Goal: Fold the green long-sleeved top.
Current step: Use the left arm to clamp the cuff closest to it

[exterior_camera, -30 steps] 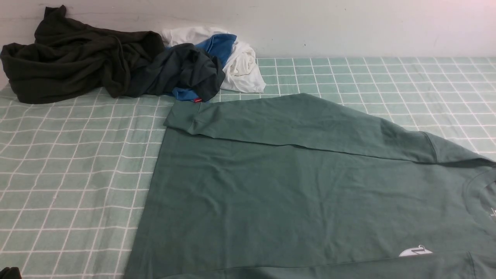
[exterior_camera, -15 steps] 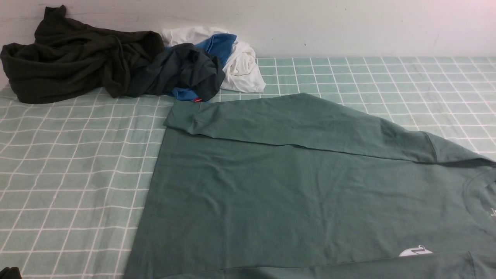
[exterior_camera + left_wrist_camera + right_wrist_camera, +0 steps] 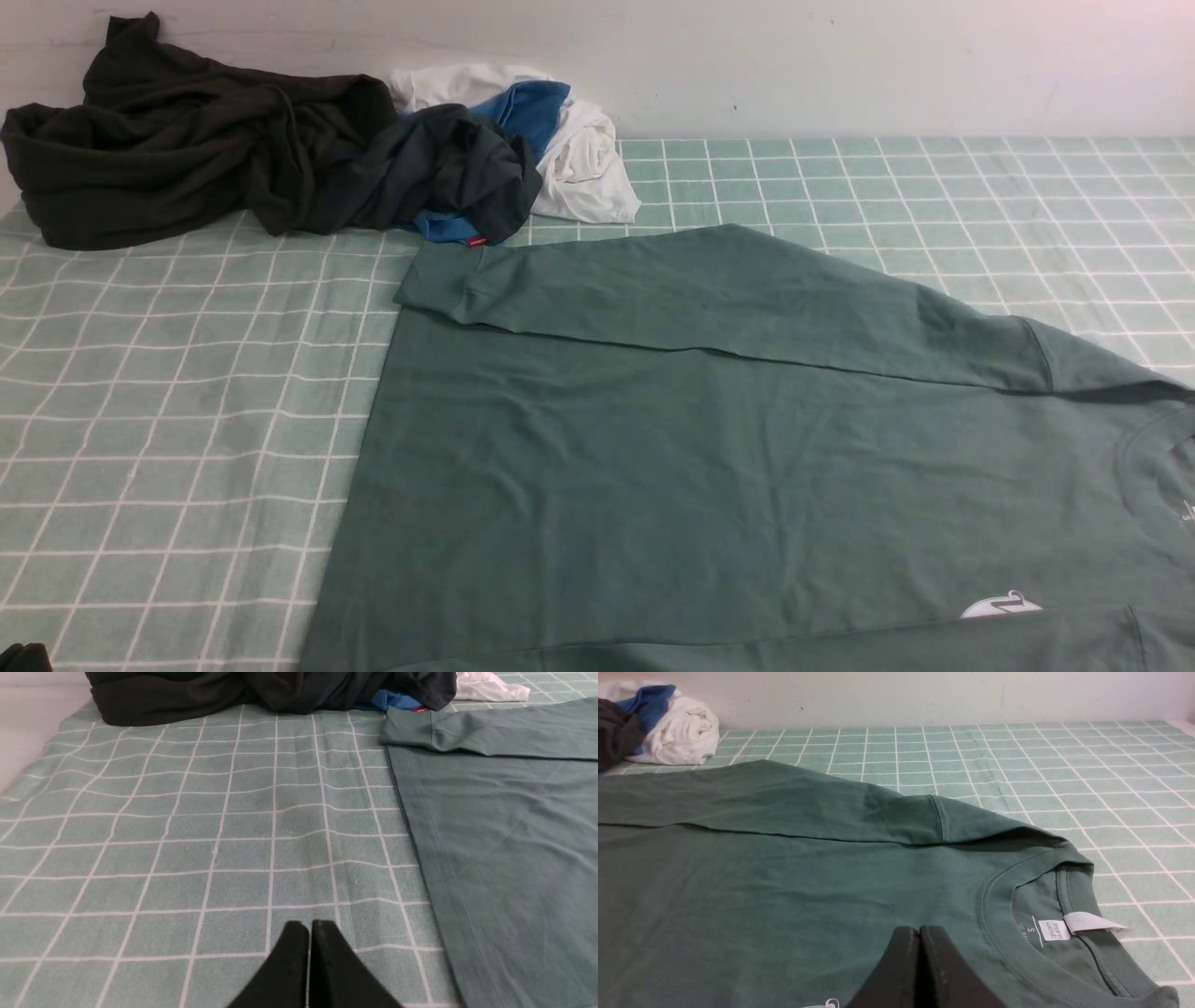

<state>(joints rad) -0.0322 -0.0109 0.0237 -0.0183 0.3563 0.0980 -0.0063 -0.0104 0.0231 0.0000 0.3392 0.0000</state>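
Green top [image 3: 709,467], far sleeve [image 3: 728,299] folded in; body fold judged next, needing jaws opened at hem [image 3: 415,812]. Left gripper [image 3: 309,926], right gripper [image 3: 919,931]: pinched together, empty.

Inside the collar of the green long-sleeved top [image 3: 784,882], a printed size mark [image 3: 1031,930] reads "S". The white neck tag [image 3: 1054,929] beside it has lettering too small to read. The white logo print [image 3: 1002,607] on the green top and the red tab [image 3: 475,241] on the charcoal garment [image 3: 439,168] show no legible words.
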